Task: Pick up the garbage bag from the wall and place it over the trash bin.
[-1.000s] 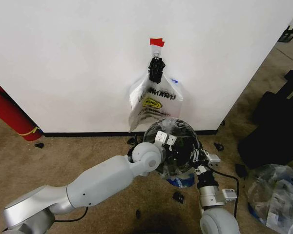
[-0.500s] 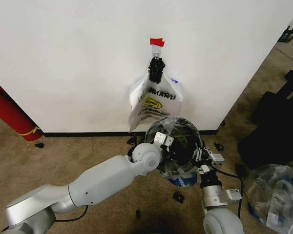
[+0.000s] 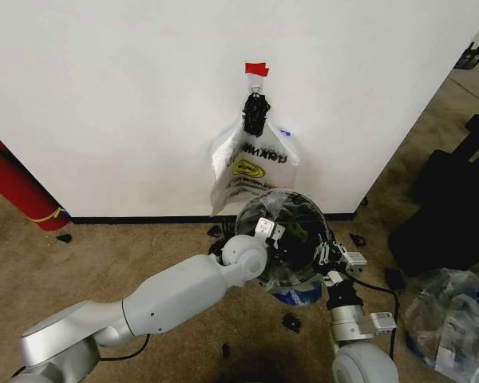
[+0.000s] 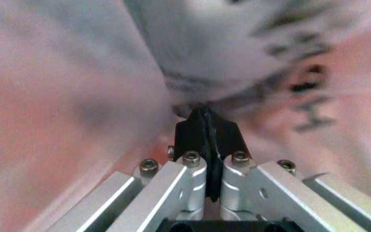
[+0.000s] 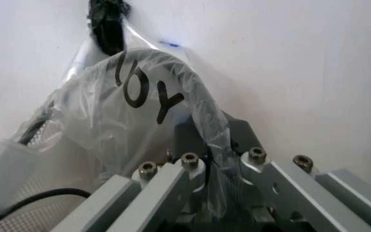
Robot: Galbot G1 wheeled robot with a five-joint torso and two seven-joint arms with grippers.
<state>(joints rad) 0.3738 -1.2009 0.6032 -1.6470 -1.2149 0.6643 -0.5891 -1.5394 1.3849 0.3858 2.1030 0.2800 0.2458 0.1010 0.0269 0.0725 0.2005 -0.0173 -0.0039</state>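
garbage bag (image 3: 283, 214) is stretched over trash bin (image 3: 281, 271) | left gripper (image 3: 268, 229) shut and empty inside it | right gripper (image 3: 329, 257) clenched on it

Garbage bag (image 3: 254, 166) on wall (image 3: 128, 96), trash bin (image 3: 281, 239) below — fire extinguisher (image 3: 16, 187) far left

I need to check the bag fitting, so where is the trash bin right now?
In the head view the trash bin stands on the carpet below the bags hung on the wall, with plastic over its rim held by the right gripper.
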